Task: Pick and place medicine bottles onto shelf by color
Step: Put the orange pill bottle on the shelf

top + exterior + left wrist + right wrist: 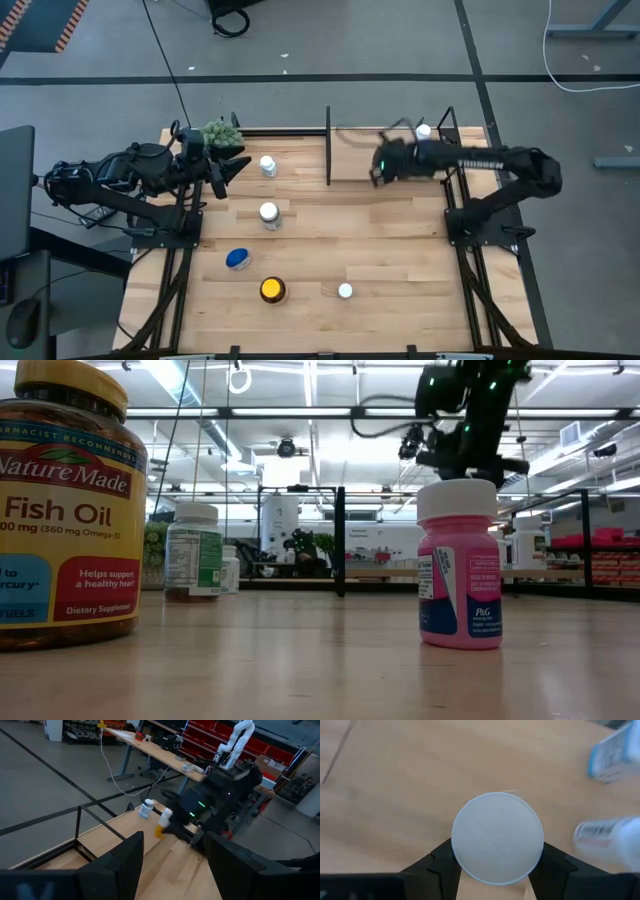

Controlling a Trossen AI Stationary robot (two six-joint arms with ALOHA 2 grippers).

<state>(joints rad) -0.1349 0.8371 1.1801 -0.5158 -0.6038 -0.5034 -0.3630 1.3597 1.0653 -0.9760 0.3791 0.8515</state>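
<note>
My right gripper hangs over the shelf at the table's far right, shut on a medicine bottle with a white cap and an orange body. A white-capped bottle stands on the shelf's far edge. My left gripper waits open at the far left, touching nothing. Standing on the tabletop are two white-capped bottles, a blue-lidded one, an amber yellow-lidded one and a pink one. My right gripper has the bottle pinched between its two fingers, one on each side just under the cap's rim; the cap hides the exact spot. The fingers come from above, slanting down. The bottle hangs tilted below them, apparently clear of the shelf board.
A green fuzzy plant ball sits at the far left corner beside my left arm. Black posts frame the shelf. Two blurred bottles show beside the held one. Bare planks lie at the near right.
</note>
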